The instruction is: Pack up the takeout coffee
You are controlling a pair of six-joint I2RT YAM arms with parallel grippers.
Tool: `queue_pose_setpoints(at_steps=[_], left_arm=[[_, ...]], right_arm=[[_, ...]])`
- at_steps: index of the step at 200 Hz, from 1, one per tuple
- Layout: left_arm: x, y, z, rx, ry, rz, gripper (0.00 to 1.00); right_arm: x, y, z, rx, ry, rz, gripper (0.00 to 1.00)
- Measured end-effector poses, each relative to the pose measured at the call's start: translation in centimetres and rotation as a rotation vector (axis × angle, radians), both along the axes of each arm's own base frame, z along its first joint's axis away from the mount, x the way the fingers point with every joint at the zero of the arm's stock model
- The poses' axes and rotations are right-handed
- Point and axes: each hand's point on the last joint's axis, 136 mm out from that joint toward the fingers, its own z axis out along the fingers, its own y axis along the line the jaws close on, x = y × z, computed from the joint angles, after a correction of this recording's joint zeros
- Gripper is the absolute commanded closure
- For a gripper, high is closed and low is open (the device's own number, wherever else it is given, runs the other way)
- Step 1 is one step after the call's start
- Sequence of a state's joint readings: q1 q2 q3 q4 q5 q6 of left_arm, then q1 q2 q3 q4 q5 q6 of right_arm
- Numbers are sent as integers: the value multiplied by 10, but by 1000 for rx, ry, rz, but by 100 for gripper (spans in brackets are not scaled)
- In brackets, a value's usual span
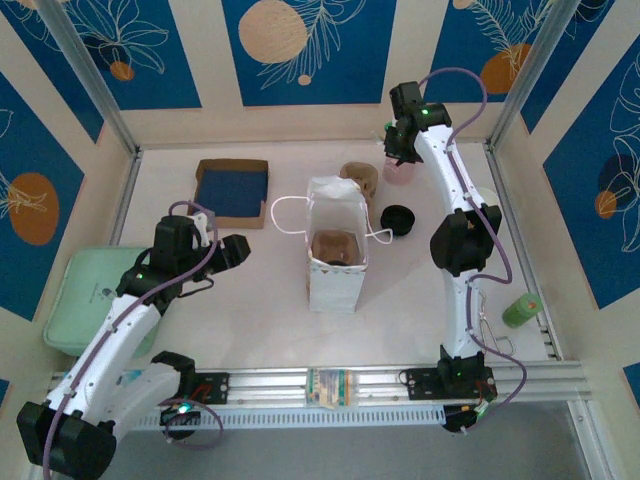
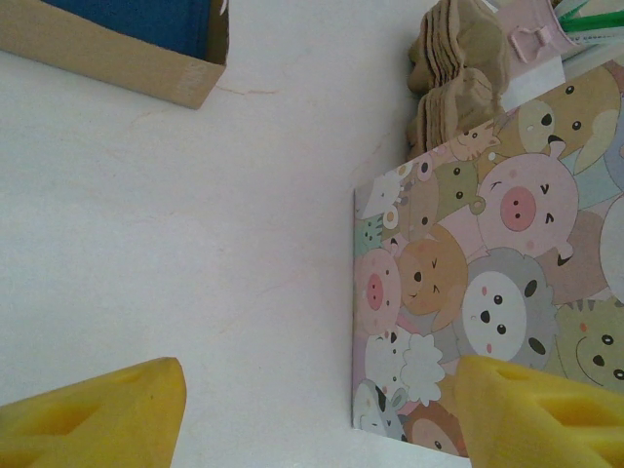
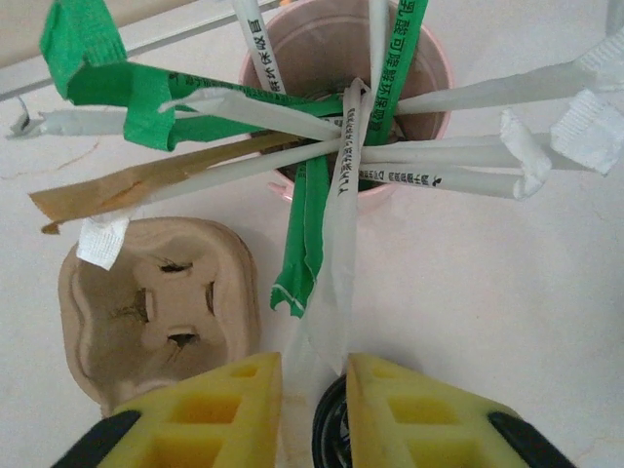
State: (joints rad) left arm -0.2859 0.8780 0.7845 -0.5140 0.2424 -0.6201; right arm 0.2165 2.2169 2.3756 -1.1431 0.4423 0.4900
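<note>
left claw: spread wide, holding nothing, high over the desk just beside the printed side of the bag.
right claw: at the far side of the desk, over a pink cup full of wrapped straws. the fingers are close together with a narrow gap, and the end of one white straw lies in that gap. cannot tell if it is pinched.
coffee cup: inside the open bag in the middle of the desk. from above it is a tan shape with a dark patch at its near edge, the rest hidden by the bag walls.
cup carriers: tan stack just beside the pink cup.
black lid: on the desk, right of the bag.
box: blue inside, left of the bag and farther back.
</note>
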Motion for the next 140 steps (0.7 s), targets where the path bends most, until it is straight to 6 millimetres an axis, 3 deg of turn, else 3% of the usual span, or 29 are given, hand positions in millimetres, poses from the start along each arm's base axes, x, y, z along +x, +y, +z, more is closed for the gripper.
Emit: queue_pose_setpoints(at_steps=[97,120,140], left_arm=[[0,0,0,1,3,0,27],[0,0,0,1,2,0,27],[0,0,0,1,2,0,27]], right_arm=[[-2,0,-6,-5,17,2,72],[-3,2,-6,-1,17,1,61],[-3,3,-6,-3,18,8,58]])
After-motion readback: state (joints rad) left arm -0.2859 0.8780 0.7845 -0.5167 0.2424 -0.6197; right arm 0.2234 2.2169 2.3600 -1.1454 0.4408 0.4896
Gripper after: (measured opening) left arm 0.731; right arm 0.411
